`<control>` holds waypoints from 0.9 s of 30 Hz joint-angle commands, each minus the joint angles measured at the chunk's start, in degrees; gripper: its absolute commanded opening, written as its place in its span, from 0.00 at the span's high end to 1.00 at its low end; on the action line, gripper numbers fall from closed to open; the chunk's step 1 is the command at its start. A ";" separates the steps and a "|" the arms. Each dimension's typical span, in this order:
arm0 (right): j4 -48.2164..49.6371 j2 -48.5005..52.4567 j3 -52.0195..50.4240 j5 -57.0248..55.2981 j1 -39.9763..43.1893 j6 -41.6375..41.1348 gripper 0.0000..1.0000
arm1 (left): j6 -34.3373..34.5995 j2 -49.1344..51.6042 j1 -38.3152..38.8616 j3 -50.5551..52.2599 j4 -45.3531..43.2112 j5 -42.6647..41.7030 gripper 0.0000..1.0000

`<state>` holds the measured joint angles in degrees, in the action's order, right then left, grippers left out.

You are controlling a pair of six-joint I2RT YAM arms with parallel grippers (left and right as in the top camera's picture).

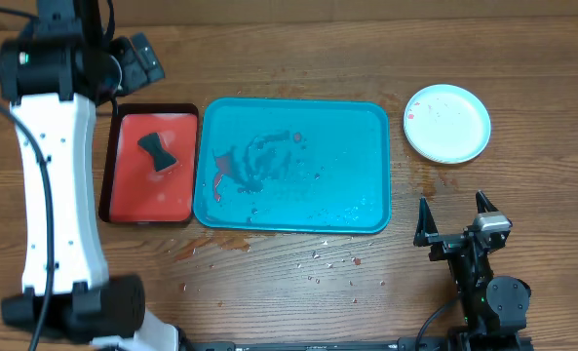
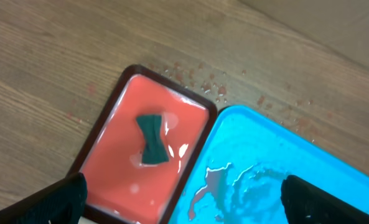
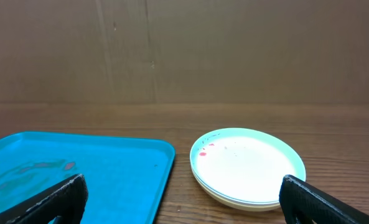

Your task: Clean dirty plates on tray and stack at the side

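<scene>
1. The wooden table (image 1: 522, 39) fills the overhead view and bears everything else.
2. The left arm (image 1: 55, 175), white-cased with black joints, runs along the left edge of the table from front to back.
3. The teal tray (image 1: 366, 127) lies flat at the middle of the table, long side across. It holds no plate. Thin water and red smears spread over its left half.
4. The red tray (image 1: 133, 195) with the dark rim lies just beside the teal tray's left edge, and its floor shines wet.
5. The plates (image 1: 447, 123) are stacked on the bare table off the teal tray's back right corner, apart from it. The top one is white with a light green rim and a few red specks near its left edge. The right wrist view shows at least one more rim under it, but the count is unclear.
6. The right gripper (image 1: 454, 216) stands in front of the plates and right of the teal tray, touching neither. Its jaws are spread wide with nothing between them.
7. The left gripper (image 2: 184, 208) hangs above the two trays, jaws likewise wide apart and empty.
8. A dark bow-tie-shaped sponge (image 1: 155, 149) lies in the back half of the red tray.
9. Small droplets (image 1: 318, 258), some reddish, dot the table in front of the teal tray.
</scene>
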<state>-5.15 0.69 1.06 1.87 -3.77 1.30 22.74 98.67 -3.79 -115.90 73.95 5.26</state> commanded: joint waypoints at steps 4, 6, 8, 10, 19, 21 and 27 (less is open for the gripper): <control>0.33 -0.52 -0.59 -0.74 0.04 0.04 0.00 | -4.39 -13.11 1.49 22.67 -10.47 1.11 0.00; 0.33 -0.52 -0.59 -0.74 0.04 0.04 0.00 | -5.75 -17.33 1.75 30.18 -15.50 0.00 0.00; 0.33 -0.52 -0.59 -0.74 0.04 0.04 0.00 | -7.28 -22.62 2.14 39.45 -22.75 -1.29 0.00; 0.33 -0.52 -0.59 -0.74 0.04 0.04 0.00 | -8.04 -26.84 2.36 46.42 -28.63 -2.14 0.00; 0.33 -0.52 -0.59 -0.74 0.04 0.04 0.00 | -7.96 -45.57 2.38 70.29 -41.00 -2.32 0.00; 0.33 -0.52 -0.59 -0.74 0.04 0.04 0.00 | -7.98 -49.44 2.38 74.10 -41.03 -2.29 0.00; 0.33 -0.52 -0.59 -0.74 0.04 0.04 0.00 | -7.98 -61.61 2.38 83.14 -43.78 -2.12 0.00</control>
<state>-5.19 0.69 1.06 1.48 -3.79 1.30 16.03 42.26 -1.85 -36.10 31.51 3.62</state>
